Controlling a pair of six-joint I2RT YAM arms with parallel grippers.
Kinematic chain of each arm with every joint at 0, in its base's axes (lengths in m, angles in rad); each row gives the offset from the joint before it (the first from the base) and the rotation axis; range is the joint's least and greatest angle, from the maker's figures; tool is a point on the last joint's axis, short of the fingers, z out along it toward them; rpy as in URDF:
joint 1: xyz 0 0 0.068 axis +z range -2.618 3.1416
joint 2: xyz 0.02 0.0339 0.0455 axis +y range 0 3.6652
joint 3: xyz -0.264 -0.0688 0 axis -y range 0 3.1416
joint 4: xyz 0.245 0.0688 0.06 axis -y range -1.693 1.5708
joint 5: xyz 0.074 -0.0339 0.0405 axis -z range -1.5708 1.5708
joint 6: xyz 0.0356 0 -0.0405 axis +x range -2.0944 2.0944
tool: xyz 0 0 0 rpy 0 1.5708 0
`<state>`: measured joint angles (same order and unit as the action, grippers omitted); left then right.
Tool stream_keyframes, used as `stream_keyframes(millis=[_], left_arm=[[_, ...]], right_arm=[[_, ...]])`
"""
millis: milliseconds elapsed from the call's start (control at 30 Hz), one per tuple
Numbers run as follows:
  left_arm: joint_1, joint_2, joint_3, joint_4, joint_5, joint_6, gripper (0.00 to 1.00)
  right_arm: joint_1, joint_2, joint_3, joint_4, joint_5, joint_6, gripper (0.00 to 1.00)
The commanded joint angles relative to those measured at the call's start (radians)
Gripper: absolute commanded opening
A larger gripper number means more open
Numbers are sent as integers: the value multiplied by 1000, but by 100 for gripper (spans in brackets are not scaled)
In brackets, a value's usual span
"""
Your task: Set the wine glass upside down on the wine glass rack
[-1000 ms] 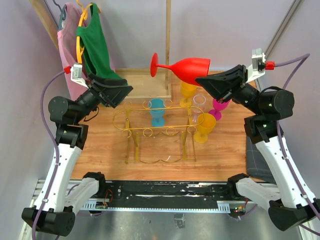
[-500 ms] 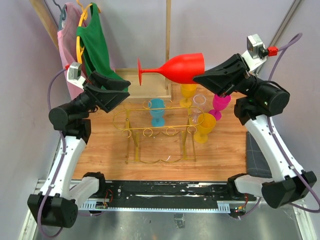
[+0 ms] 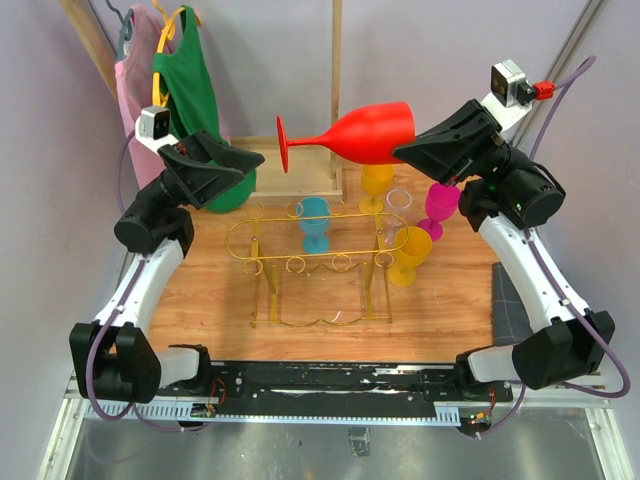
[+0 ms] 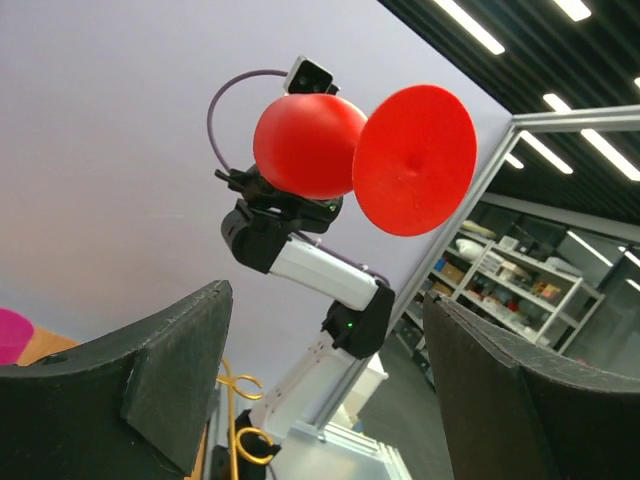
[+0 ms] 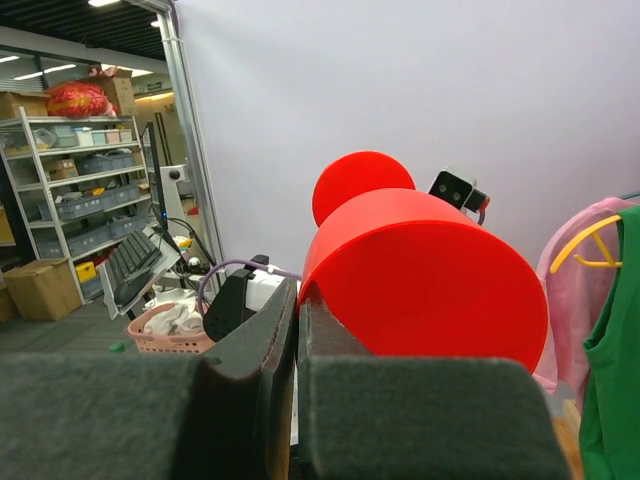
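red wine glass (image 3: 350,135) sideways in the air over the far edge, bowl rim pinched in the right gripper (image 3: 405,155), foot toward the left gripper (image 3: 250,168), that one wide open, empty, wine glass rack (image 3: 296,265) standing mid-table, well apart

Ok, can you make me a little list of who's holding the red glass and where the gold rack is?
red wine glass: up in the air, tipped sideways, foot toward the left arm
right gripper: shut on the glass's bowl
left gripper: open, holding nothing
gold rack: on the table, below the red glass
other glasses: blue glass, yellow glass, pink glass, all upright by the rack
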<state>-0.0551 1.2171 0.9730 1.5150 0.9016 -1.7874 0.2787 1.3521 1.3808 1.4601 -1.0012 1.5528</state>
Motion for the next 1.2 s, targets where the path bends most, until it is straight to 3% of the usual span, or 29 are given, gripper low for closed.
stream_keyframes(millis=[0, 600, 733, 867, 1033, 1167], left_arm=[[6, -5, 53, 275, -28, -116, 82], [6, -64, 85, 275, -123, -229, 77], [6, -69, 92, 274, -141, -243, 69], [6, -81, 97, 275, -148, -261, 68], [6, -105, 90, 275, -170, -273, 49], [6, -121, 94, 275, -178, -287, 47]], right_arm=[[3, -10, 34, 91, 11, 31, 1], [200, 202, 247, 90, 32, 41, 1], [229, 221, 255, 90, 38, 32, 1], [257, 243, 271, 92, 41, 27, 1], [282, 290, 317, 90, 43, 32, 1], [292, 323, 356, 90, 47, 40, 1]])
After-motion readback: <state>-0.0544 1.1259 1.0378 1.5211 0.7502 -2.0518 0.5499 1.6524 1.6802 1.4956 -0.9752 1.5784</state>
